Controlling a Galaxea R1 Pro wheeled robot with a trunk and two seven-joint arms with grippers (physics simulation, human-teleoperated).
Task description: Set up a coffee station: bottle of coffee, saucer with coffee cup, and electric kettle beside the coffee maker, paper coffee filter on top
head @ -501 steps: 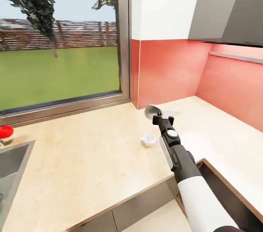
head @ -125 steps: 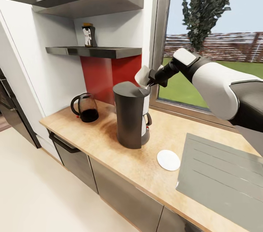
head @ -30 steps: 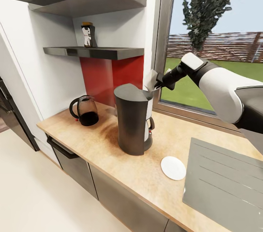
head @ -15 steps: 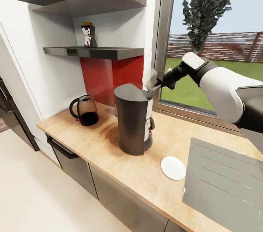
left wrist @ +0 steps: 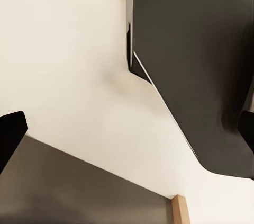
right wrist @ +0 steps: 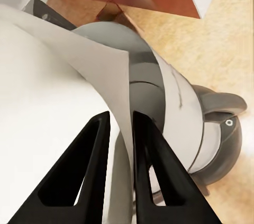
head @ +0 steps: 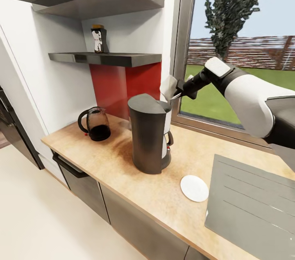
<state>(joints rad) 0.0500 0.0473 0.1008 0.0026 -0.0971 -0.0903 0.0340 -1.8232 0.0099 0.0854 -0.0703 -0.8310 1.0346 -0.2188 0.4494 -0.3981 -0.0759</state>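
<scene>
Above the coffee maker, right claw apparently pinches paper filter.

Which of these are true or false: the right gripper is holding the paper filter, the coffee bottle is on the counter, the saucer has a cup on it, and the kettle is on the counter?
1. The right gripper is shut on the paper filter above the coffee maker. True.
2. The coffee bottle stands on the counter. False: it is on the shelf.
3. The saucer carries a cup. False: it lies bare.
4. The kettle stands on the counter. True.
</scene>
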